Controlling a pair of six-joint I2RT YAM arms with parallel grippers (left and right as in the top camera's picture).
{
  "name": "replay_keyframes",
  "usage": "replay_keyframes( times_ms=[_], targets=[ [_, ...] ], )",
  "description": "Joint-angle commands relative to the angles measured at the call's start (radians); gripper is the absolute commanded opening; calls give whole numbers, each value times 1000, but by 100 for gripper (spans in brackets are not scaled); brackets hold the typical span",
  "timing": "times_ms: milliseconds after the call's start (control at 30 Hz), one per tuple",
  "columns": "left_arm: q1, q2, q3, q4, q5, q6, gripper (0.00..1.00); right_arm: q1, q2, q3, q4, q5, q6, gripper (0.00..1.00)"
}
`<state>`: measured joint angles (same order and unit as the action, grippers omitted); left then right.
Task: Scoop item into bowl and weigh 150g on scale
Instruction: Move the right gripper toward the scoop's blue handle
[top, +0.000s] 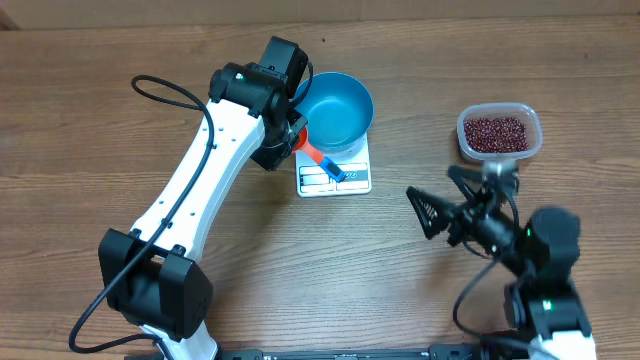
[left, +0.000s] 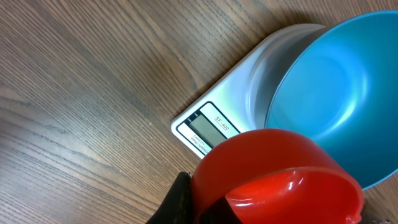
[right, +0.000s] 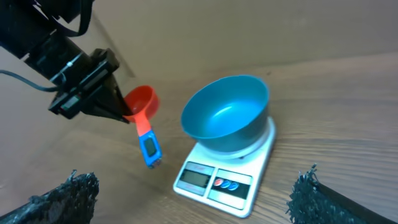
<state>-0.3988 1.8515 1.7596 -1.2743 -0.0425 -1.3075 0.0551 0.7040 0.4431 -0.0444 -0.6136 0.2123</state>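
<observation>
Left pincer (top: 291, 137) is seen clamped shut on a red scoop (right: 142, 101). The grip is taken right beside the cup, and the handle with its blue end is left pointing down and toward the near right. The scoop is held in the air at the left edge of the bowl (top: 336, 104). From overhead its handle is seen crossing the near-left part of the scale (top: 358, 180). In the left wrist view the red cup is seen close up, with the scale's display just beyond it. The blue bowl is set on the scale, toward its far side, so the display and button strip along the near edge is left uncovered. Scale and bowl are placed on the wooden worktop (top: 90, 60), about centre, toward the far side. Right pincer (top: 447, 197) is spread wide open, with nothing gripped. Its black fingers (right: 69, 198) are seen at both lower corners of the right wrist view, which is aimed at scale and bowl. This pincer is positioned at the right, just on the near side of the clear tub (top: 463, 142). Beans (top: 495, 131) are heaped in that tub, far right, well apart from the scale.
</observation>
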Motion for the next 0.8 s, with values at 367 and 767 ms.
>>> replay_keyframes(
  times_ms=[367, 767],
  targets=[
    [-31, -21, 26, -5, -17, -62, 4, 6, 445, 225, 161, -453, 58, 100],
    [-55, -21, 26, -29, -16, -140, 4, 6, 470, 225, 266, -487, 368, 100]
  ],
)
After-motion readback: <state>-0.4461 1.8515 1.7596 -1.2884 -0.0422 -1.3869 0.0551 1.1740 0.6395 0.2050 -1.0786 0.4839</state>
